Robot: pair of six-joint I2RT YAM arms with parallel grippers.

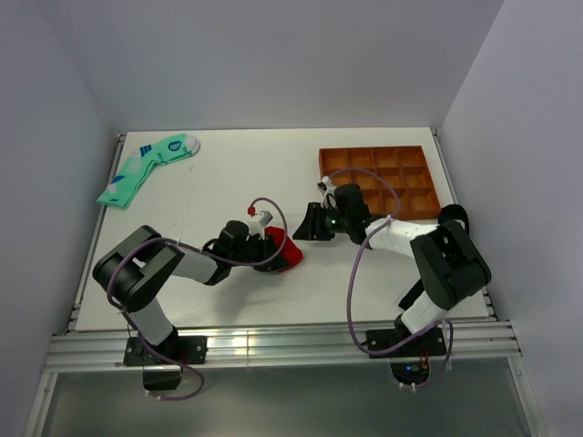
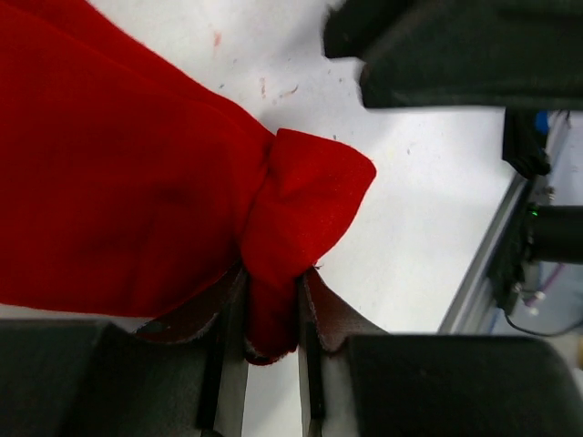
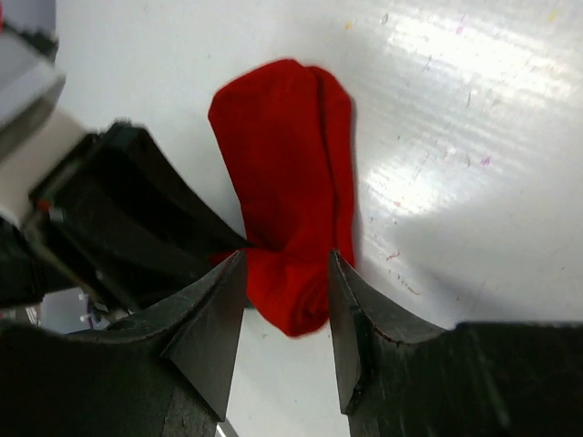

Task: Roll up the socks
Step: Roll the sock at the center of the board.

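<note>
Both jaws low at socks [image 1: 285, 251]

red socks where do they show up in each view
Top external: the red socks sit just left of centre, between the two arms.
Left wrist: they fill the left side, with one end pinched at bottom centre.
Right wrist: they are at centre, framed by the open right pincer.
Shared landmark: the left pincer clamping the socks.
</note>
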